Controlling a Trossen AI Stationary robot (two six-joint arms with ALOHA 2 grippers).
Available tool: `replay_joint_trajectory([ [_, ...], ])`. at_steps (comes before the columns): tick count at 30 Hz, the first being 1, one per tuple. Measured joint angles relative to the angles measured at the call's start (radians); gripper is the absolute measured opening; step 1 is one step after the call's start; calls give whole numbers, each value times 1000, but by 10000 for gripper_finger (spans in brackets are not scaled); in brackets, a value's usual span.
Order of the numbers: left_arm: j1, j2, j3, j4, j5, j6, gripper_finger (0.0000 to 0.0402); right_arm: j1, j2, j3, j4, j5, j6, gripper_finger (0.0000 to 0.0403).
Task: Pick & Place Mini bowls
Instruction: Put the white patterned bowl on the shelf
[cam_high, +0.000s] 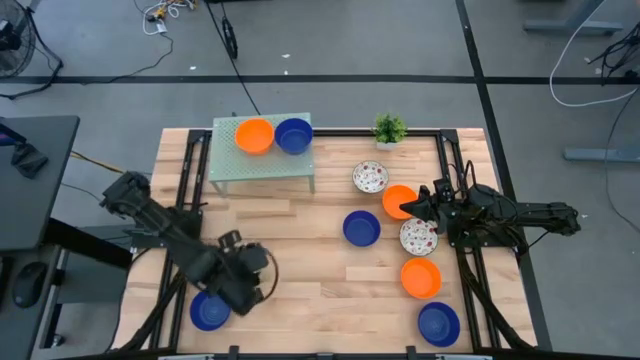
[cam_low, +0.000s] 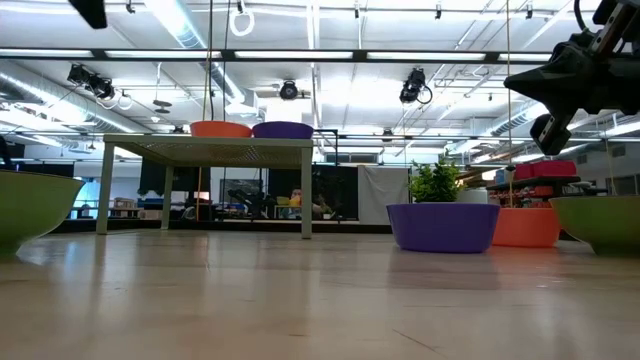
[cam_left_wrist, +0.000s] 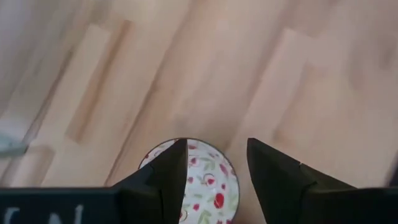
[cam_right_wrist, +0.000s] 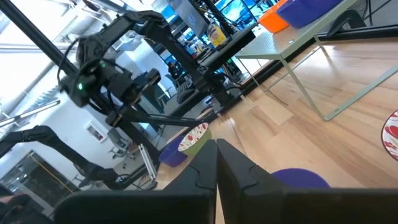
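Nothing gripped, no speckled bowl aloft.

Over the wooden tabletop (cam_high: 300, 250), the left hand (cam_high: 245, 285) hangs near the front left corner, just beside a blue bowl (cam_high: 210, 311). At the back edge a small green stand (cam_high: 262, 165) carries an orange bowl (cam_high: 255, 135) and a blue one (cam_high: 294, 134), touching. A potted plant (cam_high: 389, 128) sits further along that back edge. The right hand (cam_high: 412, 208) sits over an orange bowl (cam_high: 398, 200) toward the right edge. Around it lie two speckled white bowls (cam_high: 371, 177), a central blue bowl (cam_high: 361, 228), another orange bowl (cam_high: 421, 277), and a blue bowl (cam_high: 438, 322) by the front right corner.
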Motion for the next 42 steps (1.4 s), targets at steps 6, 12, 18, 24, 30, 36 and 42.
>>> replay_joint_trajectory([
  [6, 22, 60, 0, -188, 112, -195, 210, 0, 0, 0, 0, 0, 0, 7],
  [12, 78, 105, 0, -143, 244, -167, 260, 0, 0, 0, 1, 0, 0, 7],
  [18, 114, 165, 0, -97, 311, -79, 265, 0, 0, 0, 1, 0, 0, 7],
  [24, 124, 197, -60, -45, 444, -67, 254, 0, 0, 0, 1, 0, 0, 7],
  [30, 125, 198, -194, 129, 579, -74, 250, 0, 0, 0, 1, 0, 0, 7],
  [36, 125, 198, -259, 212, 611, -74, 249, 0, 0, 0, 1, 0, 0, 7],
  [42, 125, 198, -264, 213, 597, -67, 247, 0, 0, 0, 1, 0, 0, 7],
])
